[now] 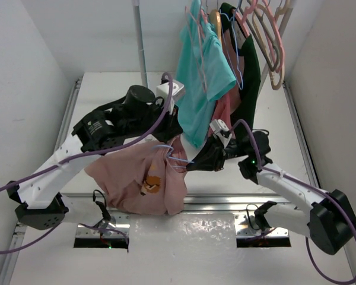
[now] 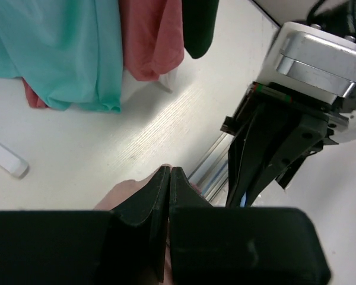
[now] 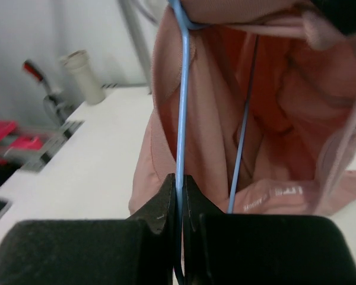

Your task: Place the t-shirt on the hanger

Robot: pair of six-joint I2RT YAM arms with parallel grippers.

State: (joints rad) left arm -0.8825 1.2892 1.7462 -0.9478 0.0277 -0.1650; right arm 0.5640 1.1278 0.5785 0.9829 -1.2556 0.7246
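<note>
The dusty pink t-shirt (image 1: pixel 136 172) hangs in a bunch above the table's front, its small orange graphic facing forward. My left gripper (image 1: pixel 169 140) is shut on the shirt's fabric near the collar; in the left wrist view pink cloth (image 2: pixel 115 193) shows under the closed jaws (image 2: pixel 169 172). The thin pale blue hanger (image 1: pixel 173 155) pokes out of the shirt's top. My right gripper (image 1: pixel 193 165) is shut on its wire. In the right wrist view the wire (image 3: pixel 182 107) runs up from the closed jaws (image 3: pixel 181 181) into the shirt's opening (image 3: pixel 285 107), with a second wire side inside.
A rack pole (image 1: pixel 140 41) stands at the back. From the rail hang a teal t-shirt (image 1: pixel 202 83), a coral-pink garment (image 1: pixel 223 110), a dark green garment (image 1: pixel 249 77) and thick pink hangers (image 1: pixel 267 29). A metal rail (image 1: pixel 184 202) marks the table's front edge.
</note>
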